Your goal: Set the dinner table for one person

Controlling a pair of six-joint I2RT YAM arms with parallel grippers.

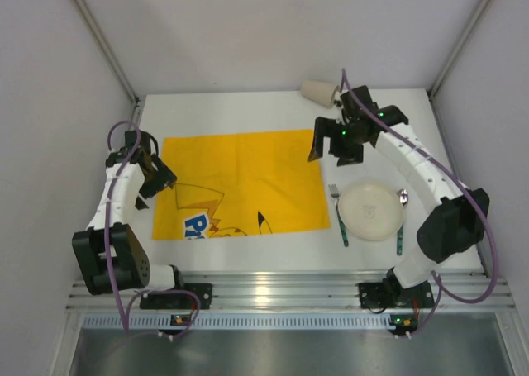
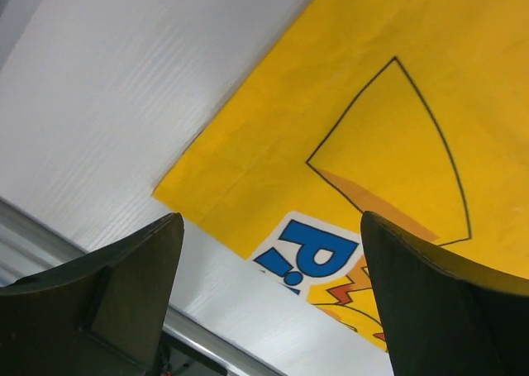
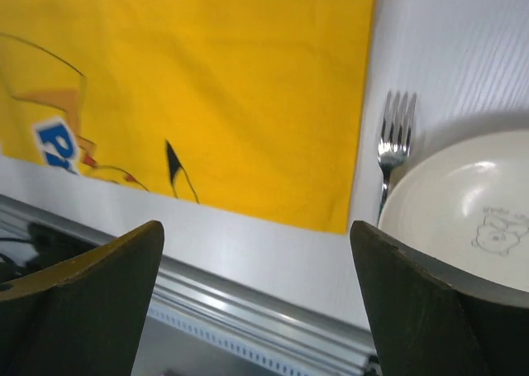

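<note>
The left gripper [image 2: 273, 227] was found with its jaws spread wide and nothing between them, held over the left edge of a yellow rectangular cloth mat [image 2: 347, 87] printed with a cartoon figure and blue lettering. The right gripper [image 3: 256, 227] was likewise parted and empty, poised near the mat's far-right corner in the top view. The mat was laid flat and largely smooth on the dinner table [image 1: 248, 116], the large matte white tabletop edged by aluminium rails, where the middle and left ground between the two arms was taken up by it. The spreading of the mat was therefore judged to be done. Further right, a round cream-coloured plate [image 1: 372, 211] was set on the bare white surface, near the mat's right edge but not on it. A silver metal fork [image 3: 395, 136] was laid close along the plate's left side and a second utensil with a teal handle [image 1: 399, 240] along its right (whether spoon or knife could not be told). A beige tapered cup [image 1: 318, 90] was seen lying on its side near the table's far edge, just behind the right gripper. Most of the task was judged to be left: the plate had not been carried onto the mat, the cutlery had not been arranged beside it there, and the cup had not been stood upright at the setting.
</note>
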